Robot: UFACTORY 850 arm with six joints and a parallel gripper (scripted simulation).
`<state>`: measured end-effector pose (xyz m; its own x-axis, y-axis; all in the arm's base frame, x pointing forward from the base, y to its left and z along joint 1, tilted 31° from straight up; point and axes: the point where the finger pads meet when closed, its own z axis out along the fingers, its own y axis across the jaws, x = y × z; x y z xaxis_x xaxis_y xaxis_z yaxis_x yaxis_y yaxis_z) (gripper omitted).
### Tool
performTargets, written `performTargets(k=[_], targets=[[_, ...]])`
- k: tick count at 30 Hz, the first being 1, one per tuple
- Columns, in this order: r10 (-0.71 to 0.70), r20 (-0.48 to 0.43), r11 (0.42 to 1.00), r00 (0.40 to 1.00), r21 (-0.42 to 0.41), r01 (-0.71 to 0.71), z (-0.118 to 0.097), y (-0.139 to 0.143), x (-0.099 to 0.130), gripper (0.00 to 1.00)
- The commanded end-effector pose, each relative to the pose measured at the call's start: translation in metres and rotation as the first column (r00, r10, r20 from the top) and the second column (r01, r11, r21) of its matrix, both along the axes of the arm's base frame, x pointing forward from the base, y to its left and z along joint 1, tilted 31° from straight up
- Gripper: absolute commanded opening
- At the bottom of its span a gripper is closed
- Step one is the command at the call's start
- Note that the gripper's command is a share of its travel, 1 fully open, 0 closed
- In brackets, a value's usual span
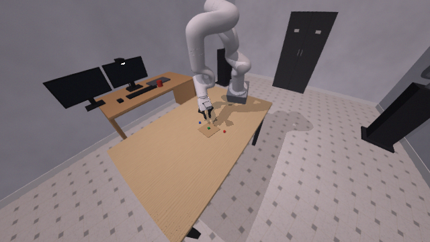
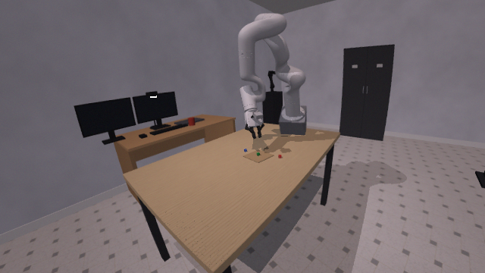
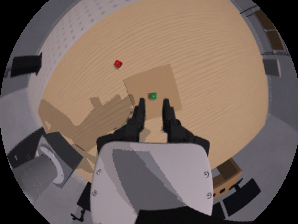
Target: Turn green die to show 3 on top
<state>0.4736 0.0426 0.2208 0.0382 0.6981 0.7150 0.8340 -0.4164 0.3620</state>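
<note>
The green die, a small cube, sits on the thin square mat, nothing gripping it, as my gripper hovers above, its black fingers partly spread around nothing. I judge this the pause between a turn and a check: the next move calls for reading the top face (its pips are too small for me to make out), then backing off if it shows 3, or coming down for another quarter turn if not. The mat is plain tan, flat, with crisp corners. In the top view the blue die lies on the table to the mat's left, the red die to its right, both off the mat. Beneath them, the table shows pale, fine-streaked wood grain, its long rectangular top on dark legs.
</note>
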Motion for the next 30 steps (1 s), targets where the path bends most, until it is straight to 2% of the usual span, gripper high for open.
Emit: performTargets(k=[1, 11, 19, 20, 30], targets=[[-0.062, -0.072, 0.988, 0.995, -0.147, 0.051, 0.007, 0.009, 0.002, 0.31], [-0.168, -0.155, 0.931, 0.973, -0.349, 0.105, 0.017, 0.021, 0.001, 0.31], [-0.193, -0.155, 0.914, 0.969, -0.386, 0.121, 0.02, 0.022, 0.003, 0.31], [-0.193, -0.155, 0.914, 0.969, -0.386, 0.121, 0.02, 0.022, 0.003, 1.0], [-0.193, -0.155, 0.914, 0.969, -0.386, 0.121, 0.02, 0.022, 0.003, 1.0]])
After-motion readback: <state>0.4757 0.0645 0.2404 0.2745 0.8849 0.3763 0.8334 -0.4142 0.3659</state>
